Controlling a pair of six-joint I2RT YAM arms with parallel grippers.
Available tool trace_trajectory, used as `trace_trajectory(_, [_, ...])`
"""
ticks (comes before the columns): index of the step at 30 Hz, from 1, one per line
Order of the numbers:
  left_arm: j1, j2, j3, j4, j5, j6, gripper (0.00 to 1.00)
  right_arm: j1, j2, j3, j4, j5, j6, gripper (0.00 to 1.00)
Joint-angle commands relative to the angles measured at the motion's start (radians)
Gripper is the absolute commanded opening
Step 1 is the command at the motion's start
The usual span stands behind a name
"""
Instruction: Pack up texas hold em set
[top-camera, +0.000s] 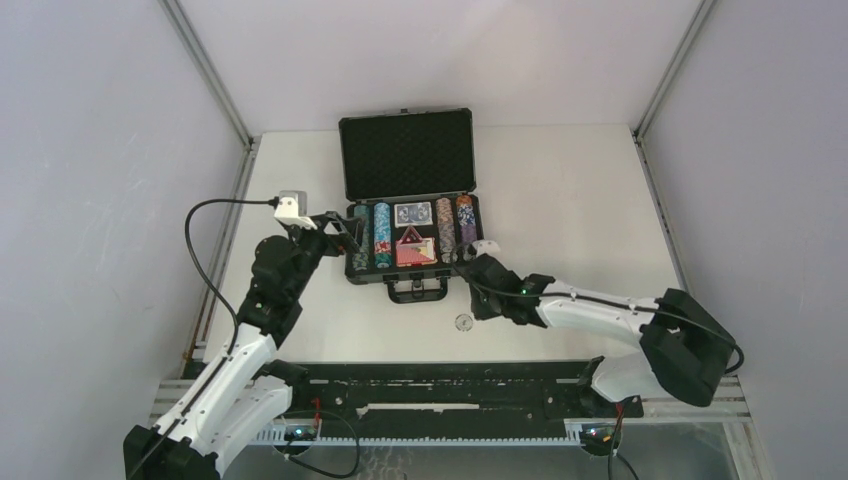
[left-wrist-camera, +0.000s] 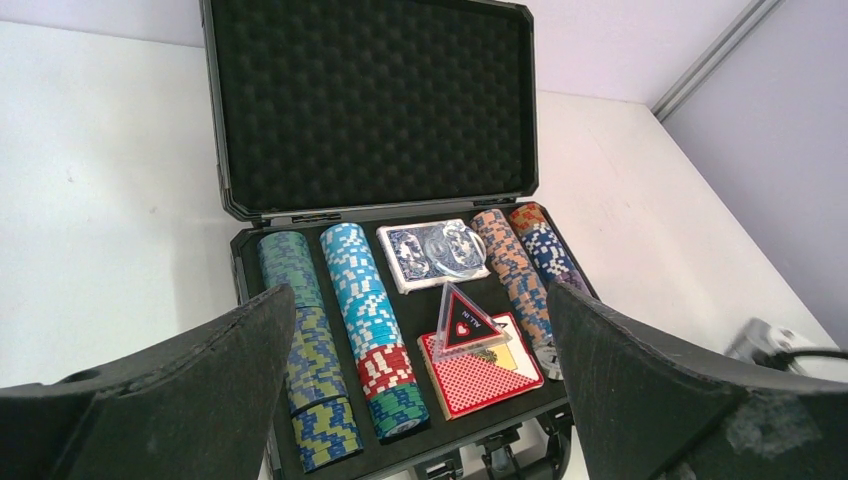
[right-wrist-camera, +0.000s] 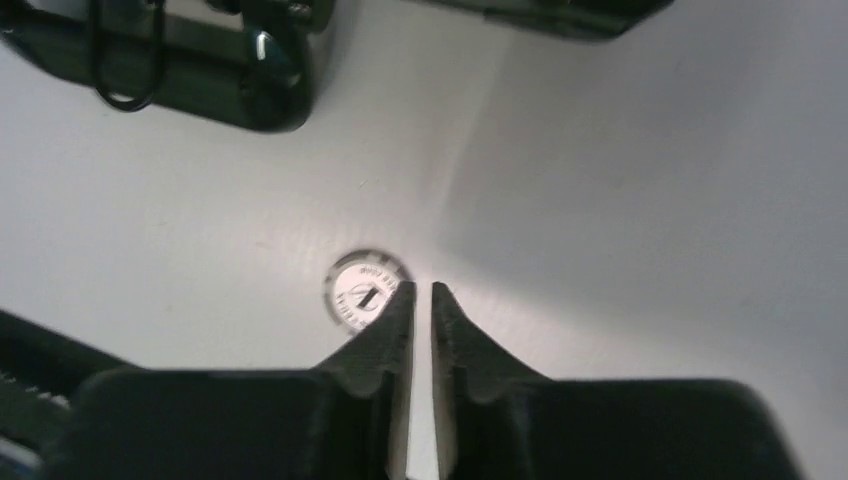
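Note:
The black briefcase (top-camera: 407, 158) stands open with its foam lid upright. Its tray holds rows of poker chips (left-wrist-camera: 365, 300), a blue deck (left-wrist-camera: 432, 255), a red deck (left-wrist-camera: 482, 375) and a triangular button (left-wrist-camera: 464, 322) propped on the red deck. One white round chip (right-wrist-camera: 362, 287) lies loose on the table in front of the case (top-camera: 463, 322). My right gripper (right-wrist-camera: 421, 290) hovers just above and beside that chip (top-camera: 472, 308), its jaws a narrow gap apart with nothing between them. My left gripper (left-wrist-camera: 420, 297) is wide open at the case's left front (top-camera: 345, 236).
The case's handle and latches (top-camera: 418, 290) jut toward me from its front edge. White table (top-camera: 570, 200) spreads to the right of the case, bounded by grey walls and corner posts. A black cable (top-camera: 205, 260) loops off my left wrist.

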Motion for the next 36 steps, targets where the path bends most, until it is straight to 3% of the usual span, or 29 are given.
trace_trajectory(1, [-0.007, -0.004, -0.012, 0.038, 0.014, -0.009, 1.0, -0.061, 0.08, 0.084, 0.034, -0.001, -0.081, 0.09])
trace_trajectory(4, [-0.007, -0.002, -0.013, 0.035, 0.013, -0.007, 1.0, -0.074, 0.148, 0.129, 0.049, 0.0, -0.098, 0.0])
trace_trajectory(16, [-0.011, -0.029, -0.011, 0.039, 0.039, -0.025, 1.0, -0.019, 0.251, 0.105, 0.093, -0.016, -0.068, 0.0])
trace_trajectory(26, [-0.02, -0.05, -0.012, 0.036, 0.049, -0.037, 1.0, 0.075, 0.186, 0.045, 0.069, 0.026, 0.002, 0.0])
trace_trajectory(36, [-0.031, -0.047, -0.01, 0.035, 0.052, -0.041, 1.0, 0.079, 0.111, -0.016, 0.051, 0.055, 0.029, 0.0])
